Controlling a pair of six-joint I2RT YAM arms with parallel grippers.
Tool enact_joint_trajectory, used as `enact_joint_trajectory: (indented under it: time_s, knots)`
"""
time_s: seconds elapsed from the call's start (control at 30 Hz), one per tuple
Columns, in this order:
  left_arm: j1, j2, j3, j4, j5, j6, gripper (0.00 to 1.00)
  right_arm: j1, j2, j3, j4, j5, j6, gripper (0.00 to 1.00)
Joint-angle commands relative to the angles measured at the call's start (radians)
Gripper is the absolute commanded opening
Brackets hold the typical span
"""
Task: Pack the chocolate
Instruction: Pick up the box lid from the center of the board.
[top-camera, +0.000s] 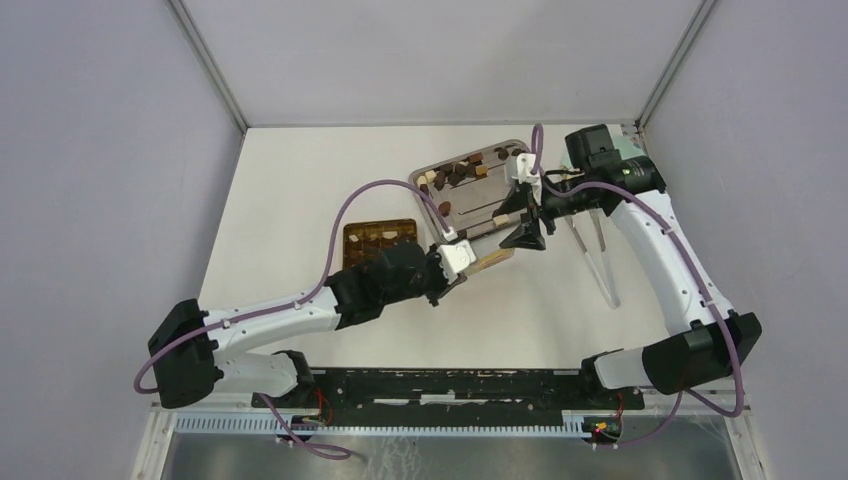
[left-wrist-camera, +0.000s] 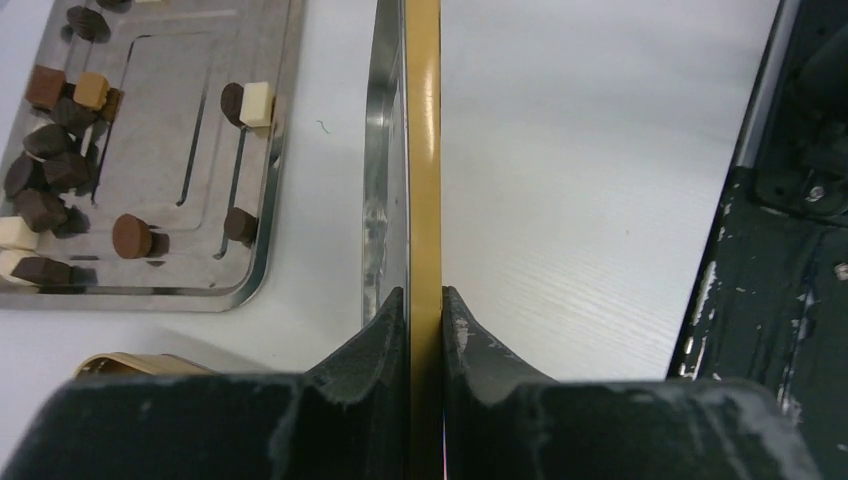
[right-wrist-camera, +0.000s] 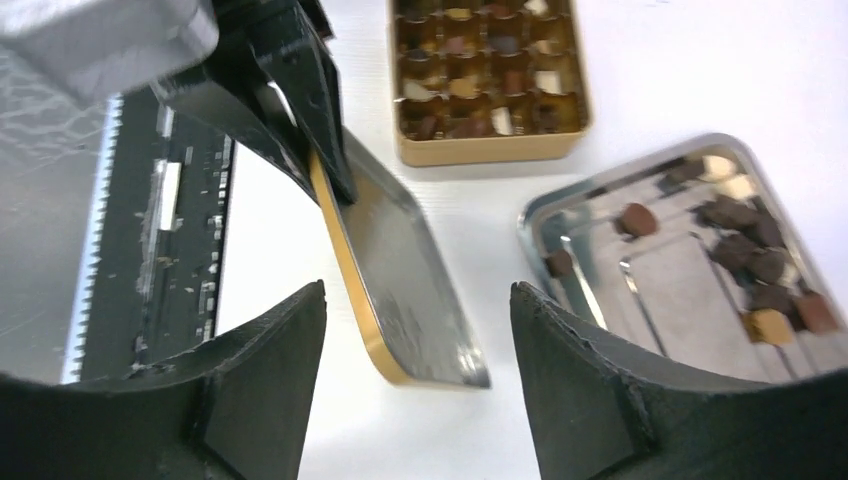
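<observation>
The left gripper (left-wrist-camera: 425, 300) was seen clamped on the edge of a tin lid (left-wrist-camera: 423, 150), with both fingers pressed flat against its gold rim and silver inner face. The lid was held on edge, out over the white table (top-camera: 300, 190) and just beside the near corner of a silver tray (left-wrist-camera: 170, 120). Whether the lid's free end touched the table could not be told from these views. The right gripper (right-wrist-camera: 418, 295) was seen with its fingers spread wide apart and nothing between them, positioned above the lid's free end (right-wrist-camera: 400, 270) and clear of it. Most of the loose chocolate pieces (left-wrist-camera: 50, 170) were found on the tray, dark brown, light brown and cream-white, bunched along one side with a few strays toward the middle. A gold gridded tin (right-wrist-camera: 490, 150) was seen uncovered on the table beside the tray. Further chocolate pieces (right-wrist-camera: 470, 85) were packed into its compartments. In the top view the tin was partly hidden by the left arm. Long tongs (top-camera: 600, 260) were left lying on the table to the right of the tray, apart from both grippers.
</observation>
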Motion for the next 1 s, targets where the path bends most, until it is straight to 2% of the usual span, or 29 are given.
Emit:
enact_joint_trajectory:
  time_s: [0.0, 0.1, 0.3, 0.5, 0.63, 0.77, 0.83, 0.97]
  knots:
    - [0.101, -0.05, 0.008, 0.026, 0.174, -0.197, 0.02, -0.075, -0.029, 0.068, 0.091, -0.025, 0.039, 0.76]
    - [0.182, -0.059, 0.016, 0.006, 0.286, -0.265, 0.02, -0.125, -0.016, 0.095, 0.084, -0.033, 0.027, 0.8]
    - [0.298, -0.041, 0.063, -0.036, 0.514, -0.302, 0.02, -0.171, 0.024, 0.086, 0.038, -0.054, -0.05, 0.83]
    - [0.39, -0.03, 0.09, -0.078, 0.679, -0.297, 0.02, -0.173, 0.015, -0.065, 0.028, -0.084, -0.225, 0.86]
    - [0.426, -0.027, 0.113, -0.119, 0.744, -0.259, 0.02, -0.172, -0.032, -0.211, 0.023, -0.157, -0.446, 0.87]
    - [0.433, -0.015, 0.152, -0.206, 0.762, -0.191, 0.02, -0.171, -0.053, -0.305, 0.024, -0.229, -0.604, 0.96]
    - [0.434, -0.011, 0.164, -0.232, 0.767, -0.15, 0.02, -0.167, -0.043, -0.32, 0.025, -0.254, -0.621, 0.98]
    - [0.434, -0.018, 0.163, -0.228, 0.791, -0.12, 0.02, -0.144, 0.009, -0.297, 0.003, -0.261, -0.614, 0.96]
